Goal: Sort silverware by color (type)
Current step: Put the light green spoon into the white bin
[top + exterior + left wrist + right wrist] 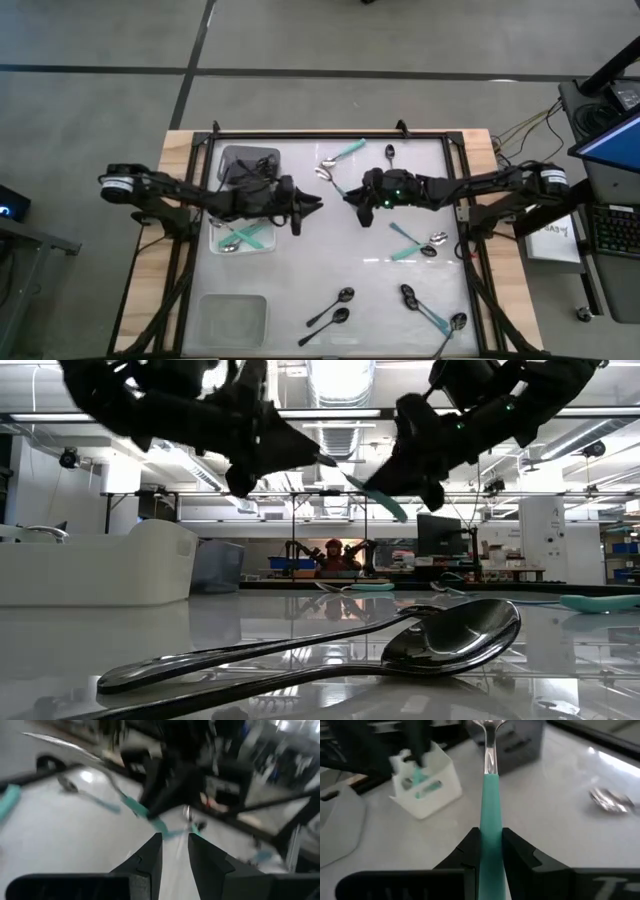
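A black spoon (330, 650) lies closest to the low camera. At table centre, the left gripper (312, 205) hovers with jaws slightly apart, empty, just right of the white bin (243, 246). Facing it, the right gripper (351, 196) clamps a teal-handled spoon (490, 795) by its handle

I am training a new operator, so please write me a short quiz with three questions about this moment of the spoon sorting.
1. True or false: the right gripper is empty.
2. Which bin holds teal-handled spoons: A the white bin, B the grey bin, C the clear bin?
3. What state is the left gripper in?

Key:
1. False; it is shut on a teal-handled spoon, lifted above the table.
2. A.
3. Open and empty, facing the right gripper.
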Action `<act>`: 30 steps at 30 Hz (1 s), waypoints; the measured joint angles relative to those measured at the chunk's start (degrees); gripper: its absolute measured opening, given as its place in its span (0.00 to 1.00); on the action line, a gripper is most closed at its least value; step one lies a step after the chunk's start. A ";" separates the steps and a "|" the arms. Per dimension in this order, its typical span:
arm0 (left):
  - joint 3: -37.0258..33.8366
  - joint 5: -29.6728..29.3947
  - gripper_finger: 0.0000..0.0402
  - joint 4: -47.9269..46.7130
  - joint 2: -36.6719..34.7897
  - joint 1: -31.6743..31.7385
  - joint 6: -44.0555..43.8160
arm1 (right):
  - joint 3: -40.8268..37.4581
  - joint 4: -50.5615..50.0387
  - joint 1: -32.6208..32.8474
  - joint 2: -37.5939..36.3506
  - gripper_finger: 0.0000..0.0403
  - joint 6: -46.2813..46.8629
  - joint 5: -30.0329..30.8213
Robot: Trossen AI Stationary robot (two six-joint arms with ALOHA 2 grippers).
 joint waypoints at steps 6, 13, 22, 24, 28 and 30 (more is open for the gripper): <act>-7.52 -1.27 0.19 17.78 1.35 -0.21 1.24 | 0.00 9.40 2.47 2.93 0.11 -5.22 0.06; -8.64 -2.12 0.19 21.56 1.61 -0.21 3.62 | 0.02 14.04 3.21 4.93 0.11 -9.65 0.05; -3.98 -2.12 0.19 21.29 3.18 -0.17 9.77 | 0.02 15.08 4.12 5.06 0.11 -12.27 -0.19; -2.62 -2.18 0.19 21.09 3.79 -0.15 10.99 | 0.02 15.04 4.19 5.04 0.11 -12.61 -0.17; -0.26 -2.11 0.19 20.82 5.04 -0.12 12.41 | 0.02 15.15 5.05 4.99 0.11 -14.82 -0.65; 0.72 -1.79 0.19 20.66 5.48 -0.17 12.46 | 0.02 15.32 5.48 4.99 0.11 -15.27 -0.72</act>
